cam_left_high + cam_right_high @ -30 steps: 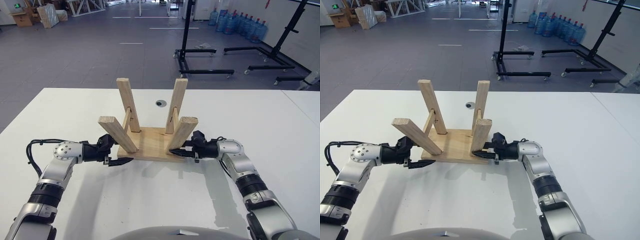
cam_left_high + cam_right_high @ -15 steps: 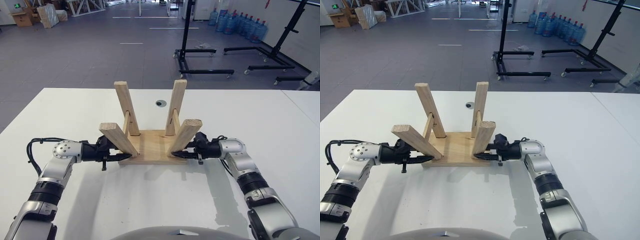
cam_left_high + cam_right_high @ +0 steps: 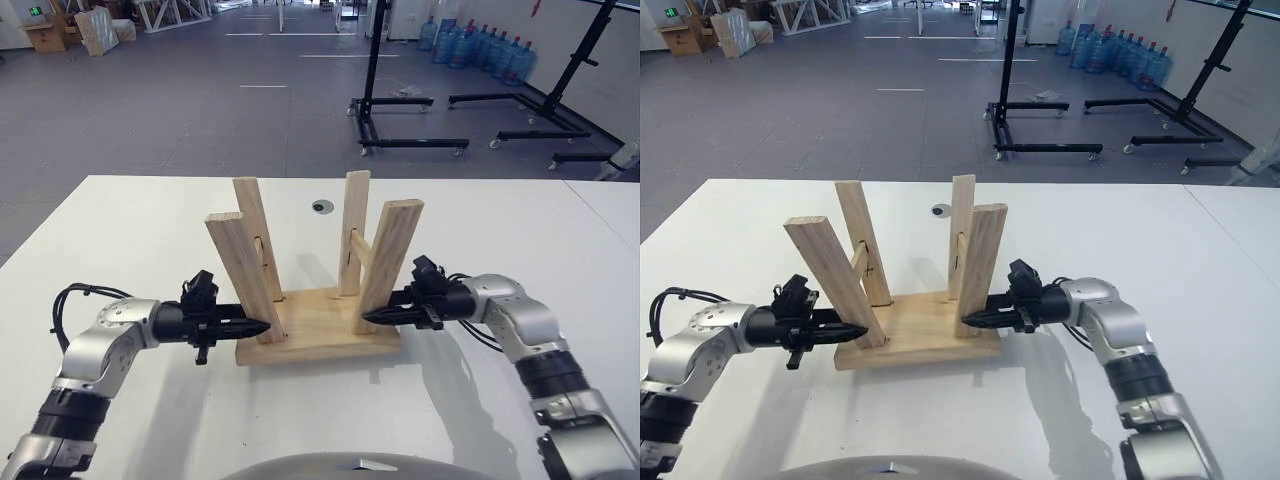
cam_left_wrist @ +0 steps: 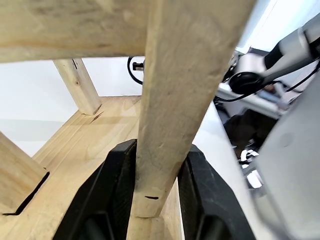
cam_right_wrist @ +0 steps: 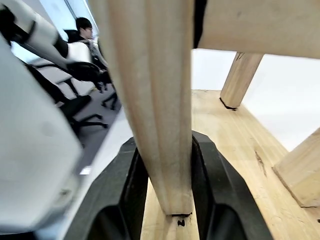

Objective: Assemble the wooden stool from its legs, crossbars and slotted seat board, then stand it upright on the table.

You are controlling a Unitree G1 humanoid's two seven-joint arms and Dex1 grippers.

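The stool (image 3: 316, 318) is upside down near the middle of the white desk (image 3: 120, 230). Its slotted seat board (image 3: 330, 340) is held up off the surface, and all 4 legs point up, most leaning slightly outward. It is pale, unfinished wood with visible grain.

The left tool (image 3: 256, 326) is clenched on the near-left leg (image 3: 236, 270) low down, just above the board. In the left wrist view its 2 black fingers (image 4: 116, 187) press on either side of that leg (dark slot gaps show where legs enter the board). The right tool (image 3: 370, 319) grasps the near-right leg (image 3: 388, 258) at about the same height, with its fingers (image 5: 131, 187) flanking the wood.

The far-left leg (image 3: 257, 230) and far-right leg (image 3: 353, 228) stand free behind them. A crossbar (image 3: 361, 248) joins the 2 right-hand legs, and another (image 3: 860, 258) links the left pair. A small round hole (image 3: 321, 207) lies in the desk beyond the stool.
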